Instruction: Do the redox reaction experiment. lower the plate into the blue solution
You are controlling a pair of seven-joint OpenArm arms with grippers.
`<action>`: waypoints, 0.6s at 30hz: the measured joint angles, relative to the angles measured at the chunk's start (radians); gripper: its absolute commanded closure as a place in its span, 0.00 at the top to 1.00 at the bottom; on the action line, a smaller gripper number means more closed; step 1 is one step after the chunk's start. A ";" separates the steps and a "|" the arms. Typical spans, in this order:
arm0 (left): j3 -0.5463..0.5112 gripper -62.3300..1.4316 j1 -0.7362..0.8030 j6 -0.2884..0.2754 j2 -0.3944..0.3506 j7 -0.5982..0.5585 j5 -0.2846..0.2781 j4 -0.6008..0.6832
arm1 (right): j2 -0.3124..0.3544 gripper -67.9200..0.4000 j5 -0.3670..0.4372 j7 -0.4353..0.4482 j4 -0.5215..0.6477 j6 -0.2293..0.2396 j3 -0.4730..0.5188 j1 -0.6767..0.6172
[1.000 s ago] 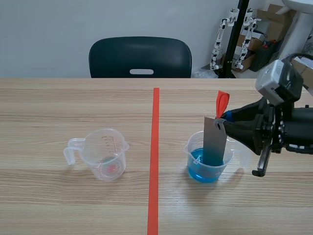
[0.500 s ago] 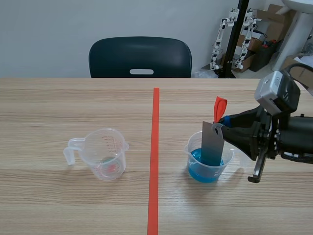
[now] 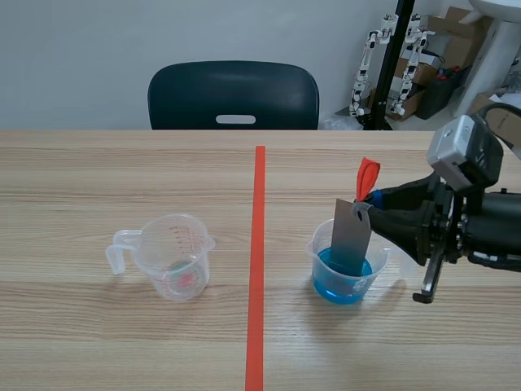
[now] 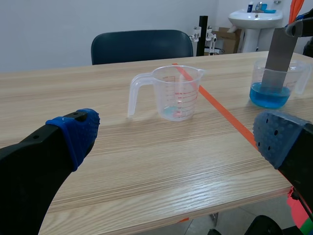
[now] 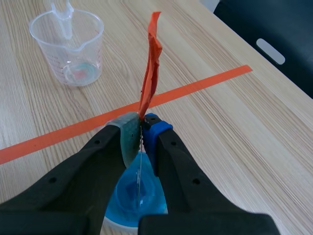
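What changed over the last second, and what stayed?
The right arm's fingers, shut on the grey metal plate beside its orange-red ribbon, came down slightly, sinking the plate a little deeper into the clear cup of blue solution. That cup and the clear measuring jug stayed put.

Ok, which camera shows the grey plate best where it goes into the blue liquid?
The scene view: the plate faces the camera, lower end in the blue solution, top pinched by the right claw. The left wrist view shows it small and far off; the right wrist view sees only its thin edge between the fingers.
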 measured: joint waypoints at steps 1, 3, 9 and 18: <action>0.000 1.00 0.000 0.000 0.000 0.000 0.000 0.000 | 0.000 0.02 0.000 0.011 0.000 0.000 0.000 0.000; 0.000 1.00 0.000 0.000 0.000 0.000 0.000 0.000 | 0.000 0.02 0.000 0.022 0.000 0.000 0.000 0.000; 0.000 1.00 0.000 0.000 0.000 0.000 0.000 0.000 | 0.000 0.02 0.000 0.021 0.000 0.000 0.000 0.000; 0.000 1.00 0.000 0.000 0.000 0.000 0.000 0.000 | 0.000 0.02 -0.008 -0.024 0.000 0.000 0.000 0.000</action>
